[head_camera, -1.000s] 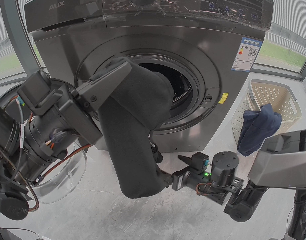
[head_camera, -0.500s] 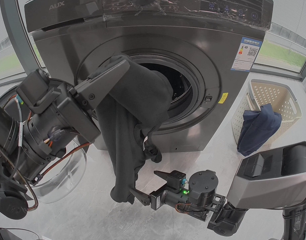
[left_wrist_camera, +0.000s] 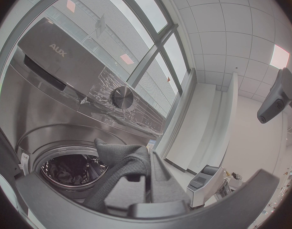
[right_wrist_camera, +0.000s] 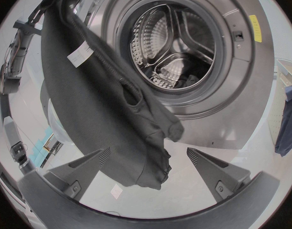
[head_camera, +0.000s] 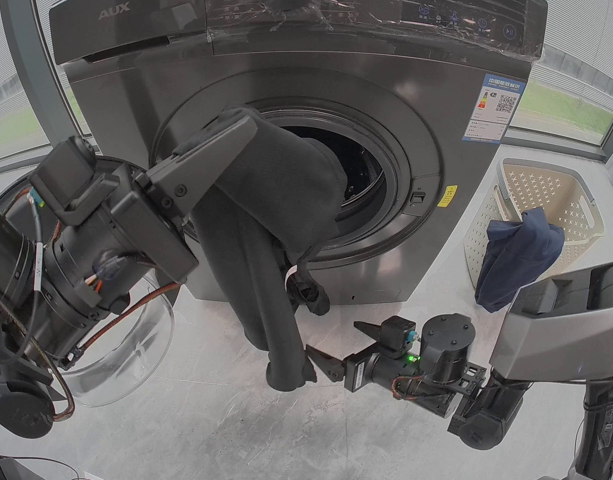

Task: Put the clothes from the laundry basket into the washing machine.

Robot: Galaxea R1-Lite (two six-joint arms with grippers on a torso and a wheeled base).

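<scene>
A dark grey garment (head_camera: 280,188) hangs from my left gripper (left_wrist_camera: 147,175), which is shut on its top edge at the upper left of the washing machine's round opening (head_camera: 360,161). Part of the cloth lies over the opening's rim, and the rest hangs down as a narrow strip toward the floor. My right gripper (head_camera: 341,349) is low in front of the machine and open, just right of the strip's lower end (right_wrist_camera: 146,172). Dark clothes (right_wrist_camera: 188,80) lie inside the drum. A navy garment (head_camera: 516,255) hangs over the laundry basket's rim (head_camera: 573,195).
The machine's glass door (head_camera: 120,348) stands open at the lower left, behind my left arm. The basket stands on the floor right of the machine. Bare grey floor (head_camera: 220,428) lies in front of the machine.
My right gripper swung left under the garment's lower end, then came back right and slightly up. The hanging cloth went from a wide sheet to a narrow strip. The left gripper barely moved.
</scene>
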